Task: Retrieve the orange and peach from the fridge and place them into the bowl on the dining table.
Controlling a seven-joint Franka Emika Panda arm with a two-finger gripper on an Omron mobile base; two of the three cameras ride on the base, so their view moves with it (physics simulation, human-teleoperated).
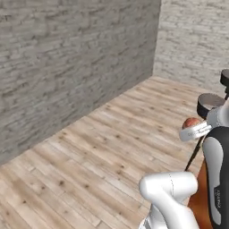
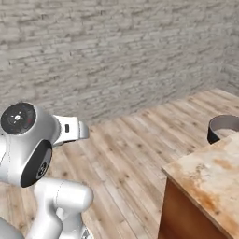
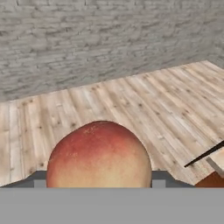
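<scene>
Peach [image 3: 99, 155] sits clamped in your gripper [image 3: 99, 181], mid-carry to the bowl. Your worktop [image 2: 210, 179] corner lies at four o'clock in the hand view; swing that way next.

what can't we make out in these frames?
- Hand view: whatever is hidden behind the peach the fingers grip.
- Left base view: most of the peach, covered by the white arm.
- Right base view: dining table cut off by the right edge; a dark round object beyond it, unidentifiable.
</scene>
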